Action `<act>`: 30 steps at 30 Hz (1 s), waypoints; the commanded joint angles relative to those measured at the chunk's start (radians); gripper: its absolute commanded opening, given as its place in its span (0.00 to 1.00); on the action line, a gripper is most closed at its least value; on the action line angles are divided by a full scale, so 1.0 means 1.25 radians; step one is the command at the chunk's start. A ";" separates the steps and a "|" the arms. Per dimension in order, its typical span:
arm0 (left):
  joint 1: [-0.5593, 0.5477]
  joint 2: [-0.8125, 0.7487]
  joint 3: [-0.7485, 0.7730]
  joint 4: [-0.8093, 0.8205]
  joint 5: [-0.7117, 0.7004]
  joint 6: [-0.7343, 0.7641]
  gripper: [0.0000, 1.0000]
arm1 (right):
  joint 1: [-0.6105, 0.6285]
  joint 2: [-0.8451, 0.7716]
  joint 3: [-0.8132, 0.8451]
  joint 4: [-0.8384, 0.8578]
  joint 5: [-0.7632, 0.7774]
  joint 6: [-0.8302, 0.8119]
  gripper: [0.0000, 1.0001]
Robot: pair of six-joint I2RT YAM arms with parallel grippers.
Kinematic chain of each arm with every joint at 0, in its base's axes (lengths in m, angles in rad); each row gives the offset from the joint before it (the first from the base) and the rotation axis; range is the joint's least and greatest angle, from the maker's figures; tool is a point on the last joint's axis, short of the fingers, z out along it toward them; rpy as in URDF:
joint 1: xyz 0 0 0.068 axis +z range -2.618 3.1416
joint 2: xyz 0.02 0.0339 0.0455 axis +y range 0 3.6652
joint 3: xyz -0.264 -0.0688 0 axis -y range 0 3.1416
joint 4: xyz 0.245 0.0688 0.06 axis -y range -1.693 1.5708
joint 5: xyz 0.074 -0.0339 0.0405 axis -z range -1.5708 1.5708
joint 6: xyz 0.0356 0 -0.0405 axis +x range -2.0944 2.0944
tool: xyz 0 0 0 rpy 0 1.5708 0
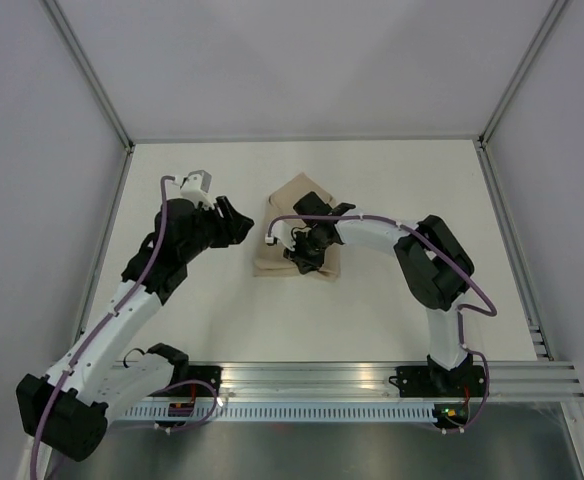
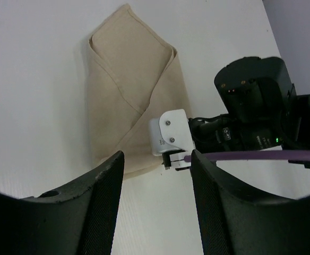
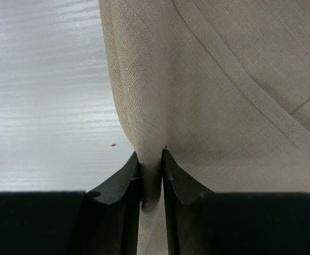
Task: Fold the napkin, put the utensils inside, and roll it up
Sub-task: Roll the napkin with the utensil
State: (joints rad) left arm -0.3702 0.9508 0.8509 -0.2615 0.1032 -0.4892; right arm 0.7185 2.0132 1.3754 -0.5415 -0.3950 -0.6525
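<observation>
Item: the napkin [image 1: 294,200] lies on the white table [image 1: 402,180], about mid-table and toward the far side, between the two arms. It is folded into a broad packet, only a little longer than wide. The left wrist view shows tan flaps crossing diagonally over one another, with a pointed corner at the far end [image 2: 128,90]. The fabric is matte, with a plain weave and a stitched hem line visible close up [image 3: 208,95].

Right arm: it reaches in from the right with the elbow bent and the forearm running left over the cloth. The right gripper [image 1: 302,258] sits low on the near part of the packet. Its jaws are nearly closed and pinch a raised ridge of cloth between them [image 3: 151,159]. The cloth rises from that pinch in a taut crease.

Left arm: it extends forward and angles to the right. The left gripper [image 1: 234,222] is just beside the napkin's left edge and apart from it. Its jaws stand wide with nothing between them [image 2: 156,156].

A purple cable [image 1: 372,220] runs along the right forearm.
</observation>
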 commanded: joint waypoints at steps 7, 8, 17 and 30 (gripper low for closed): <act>-0.104 -0.037 -0.114 0.171 -0.056 0.067 0.57 | -0.051 0.096 0.009 -0.278 -0.115 -0.090 0.21; -0.108 -0.040 -0.132 0.180 -0.053 0.076 0.57 | -0.061 0.106 0.015 -0.299 -0.118 -0.096 0.20; -0.208 -0.035 -0.171 0.270 -0.043 0.223 0.55 | -0.097 0.158 0.053 -0.359 -0.136 -0.128 0.18; -0.436 0.017 -0.359 0.605 -0.198 0.551 0.54 | -0.138 0.185 0.058 -0.394 -0.147 -0.150 0.16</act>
State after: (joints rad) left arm -0.8883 0.9451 0.4187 0.3080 -0.0902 0.0257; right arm 0.5529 2.1521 1.5093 -0.9924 -0.7307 -0.7738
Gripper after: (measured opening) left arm 0.529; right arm 0.247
